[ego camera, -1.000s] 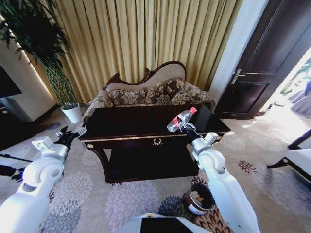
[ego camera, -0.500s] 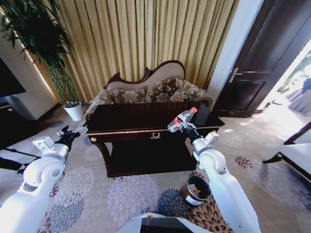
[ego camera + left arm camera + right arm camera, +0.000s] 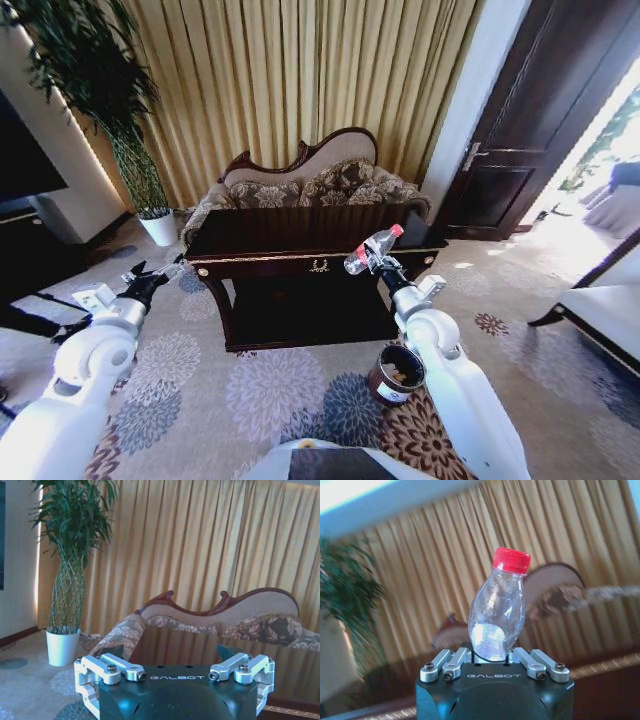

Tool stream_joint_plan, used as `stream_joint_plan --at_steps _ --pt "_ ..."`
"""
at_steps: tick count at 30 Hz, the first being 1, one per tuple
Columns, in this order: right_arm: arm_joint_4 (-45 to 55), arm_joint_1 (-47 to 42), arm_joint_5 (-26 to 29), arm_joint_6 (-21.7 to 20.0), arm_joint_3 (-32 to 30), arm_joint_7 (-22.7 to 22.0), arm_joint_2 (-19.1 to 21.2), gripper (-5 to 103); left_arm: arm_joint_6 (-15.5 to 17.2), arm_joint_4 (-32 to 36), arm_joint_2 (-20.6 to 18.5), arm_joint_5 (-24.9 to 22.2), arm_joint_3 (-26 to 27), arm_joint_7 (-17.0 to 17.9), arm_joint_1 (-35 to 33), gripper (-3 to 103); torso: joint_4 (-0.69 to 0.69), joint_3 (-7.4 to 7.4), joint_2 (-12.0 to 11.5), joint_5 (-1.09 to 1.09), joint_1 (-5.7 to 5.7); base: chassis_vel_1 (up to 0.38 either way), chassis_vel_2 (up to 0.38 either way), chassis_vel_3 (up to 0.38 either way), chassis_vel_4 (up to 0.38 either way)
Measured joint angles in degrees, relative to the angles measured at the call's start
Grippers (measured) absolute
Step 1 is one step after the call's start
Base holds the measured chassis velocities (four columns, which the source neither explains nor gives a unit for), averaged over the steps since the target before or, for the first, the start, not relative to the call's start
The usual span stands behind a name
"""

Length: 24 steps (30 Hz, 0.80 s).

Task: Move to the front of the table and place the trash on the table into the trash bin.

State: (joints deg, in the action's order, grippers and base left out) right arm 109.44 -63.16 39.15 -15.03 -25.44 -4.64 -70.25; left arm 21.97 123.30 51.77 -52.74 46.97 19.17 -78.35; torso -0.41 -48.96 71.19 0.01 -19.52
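In the head view my right gripper [image 3: 373, 263] is shut on the trash, a clear plastic bottle [image 3: 371, 248] with a red cap, holding it in the air over the right front edge of the dark glossy table [image 3: 290, 235]. The right wrist view shows the bottle [image 3: 499, 610] standing upright between the closed fingers of the right gripper [image 3: 492, 655]. The small round trash bin [image 3: 396, 373] stands on the carpet below my right forearm, with pale scraps inside. My left gripper [image 3: 150, 281] hangs open and empty off the table's left front corner, and the left wrist view shows this left gripper [image 3: 169, 651] in front of the table [image 3: 190, 645].
A carved sofa [image 3: 310, 185] stands behind the table against gold curtains. A potted plant [image 3: 150, 215] is at the back left, a dark door [image 3: 520, 150] at the right, and a white bench [image 3: 605, 320] at the right edge. Flowered carpet [image 3: 270, 400] lies before the table.
The whole picture has shifted: the table now looks smaller and farther off, and the bin sits higher and more to the left. Both arms keep their pose, with the bottle still gripped.
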Motion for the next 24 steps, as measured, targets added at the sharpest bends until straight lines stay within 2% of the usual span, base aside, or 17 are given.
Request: stream_joint_plan --at_steps 5,7,12,15,24 --pt "-6.94 0.46 -2.67 0.97 -0.43 1.17 -0.59 27 -0.21 -0.29 0.26 0.28 0.6 -0.8 -0.44 100 0.01 -0.01 -0.02 0.0 -0.03 0.0 0.0 0.0 0.0" --pt "-13.58 1.32 -5.23 2.9 -0.77 2.94 -0.73 27 -0.76 -0.69 0.36 0.44 1.16 -1.36 -0.91 100 0.0 0.0 -0.01 0.01 -0.01 0.0 0.0 0.0 0.0" --pt "-22.0 3.07 -6.37 4.87 -1.1 4.34 -0.65 27 -1.44 -1.09 0.47 0.85 1.69 -2.12 -1.35 100 0.02 0.01 0.01 0.01 0.02 0.0 0.0 0.0 0.0" --pt "-33.17 5.96 -9.24 7.86 -1.35 5.96 0.15 27 -1.61 -1.3 0.65 0.92 1.85 -2.56 -1.47 100 0.0 0.01 0.01 0.01 0.01 0.0 0.0 0.0 0.0" --pt "-49.27 9.36 -13.61 10.59 -1.77 5.68 1.42 27 -1.78 -1.96 1.95 1.65 0.1 -2.85 -0.58 100 0.0 0.01 0.01 0.01 0.01 0.0 0.0 0.0 0.0"
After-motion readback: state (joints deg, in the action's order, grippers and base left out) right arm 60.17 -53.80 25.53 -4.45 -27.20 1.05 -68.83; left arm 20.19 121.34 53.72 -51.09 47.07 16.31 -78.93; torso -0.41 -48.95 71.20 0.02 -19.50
